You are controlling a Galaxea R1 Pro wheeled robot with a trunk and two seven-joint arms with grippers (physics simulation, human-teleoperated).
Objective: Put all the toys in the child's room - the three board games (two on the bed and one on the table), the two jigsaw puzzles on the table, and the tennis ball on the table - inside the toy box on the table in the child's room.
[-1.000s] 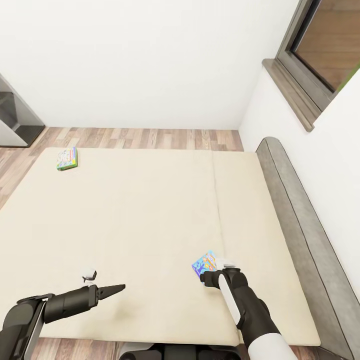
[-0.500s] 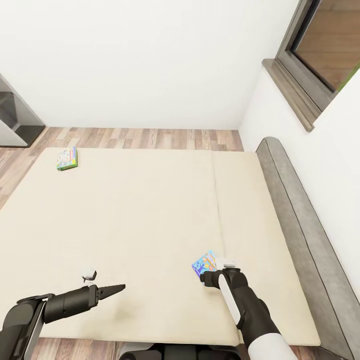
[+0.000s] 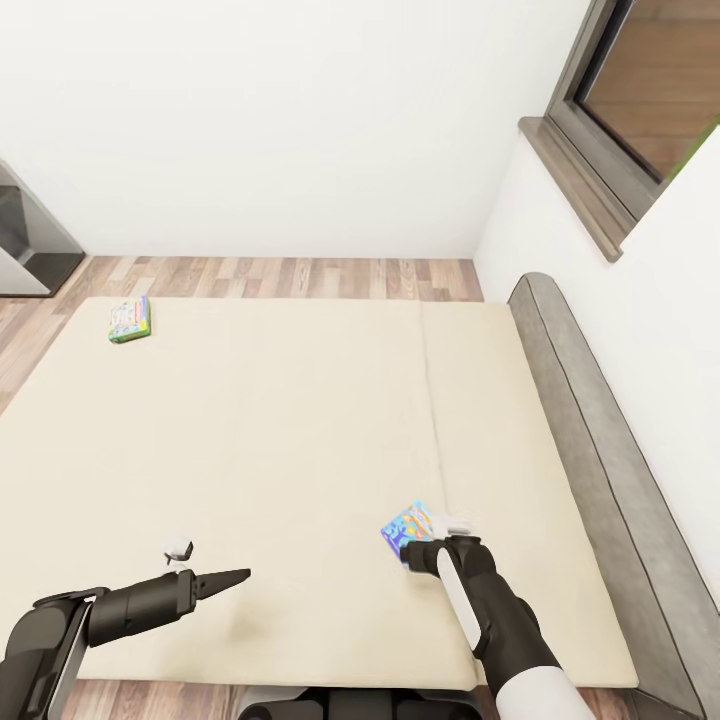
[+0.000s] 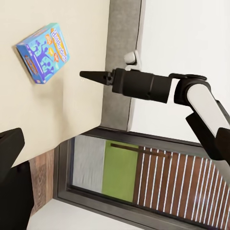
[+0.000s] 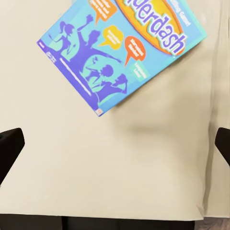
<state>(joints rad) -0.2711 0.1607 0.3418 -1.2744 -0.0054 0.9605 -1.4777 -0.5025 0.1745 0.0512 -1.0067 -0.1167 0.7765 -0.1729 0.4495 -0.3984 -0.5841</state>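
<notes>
- The Monopoly board game [image 3: 131,319] lies at the bed's [image 3: 300,430] far left corner.
- The left end effector [image 3: 215,578] hovers spread wide, empty.
- The right end effector [image 3: 437,532], spread wide and empty, hangs over the blue board game [image 3: 406,526]; next, I'd guess, descend and clamp it.

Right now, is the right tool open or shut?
Open. In the right wrist view its fingertips sit at opposite edges, wide apart, with bare mattress between them; the blue game lies flat ahead, ungripped.
</notes>
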